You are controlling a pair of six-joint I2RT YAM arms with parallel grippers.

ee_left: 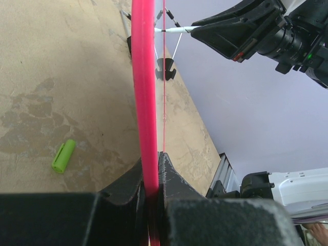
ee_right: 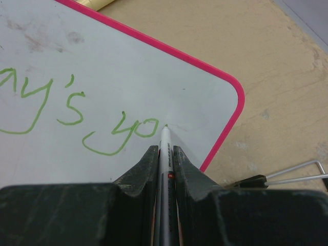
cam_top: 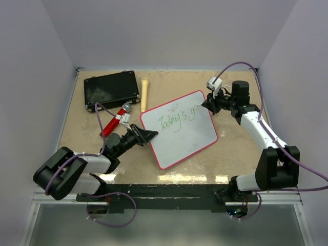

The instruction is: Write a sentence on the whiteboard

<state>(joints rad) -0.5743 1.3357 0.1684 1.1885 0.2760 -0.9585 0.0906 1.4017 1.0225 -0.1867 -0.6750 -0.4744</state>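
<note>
- how far are we?
- the sentence (cam_top: 176, 120) reads only "today's yo"; most is left. our right gripper (ee_right: 164, 154) clamps the marker (ee_right: 165, 136), our left gripper (ee_left: 152, 174) pinches the whiteboard (cam_top: 189, 138) rim, mid-table (cam_top: 241, 154).

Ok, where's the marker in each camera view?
Top external: the marker is right of centre, at the whiteboard far right corner.
Left wrist: top centre, thin white barrel.
Right wrist: bottom centre, pinched in the right hand.
Shared landmark: the board's pink rim.
</note>
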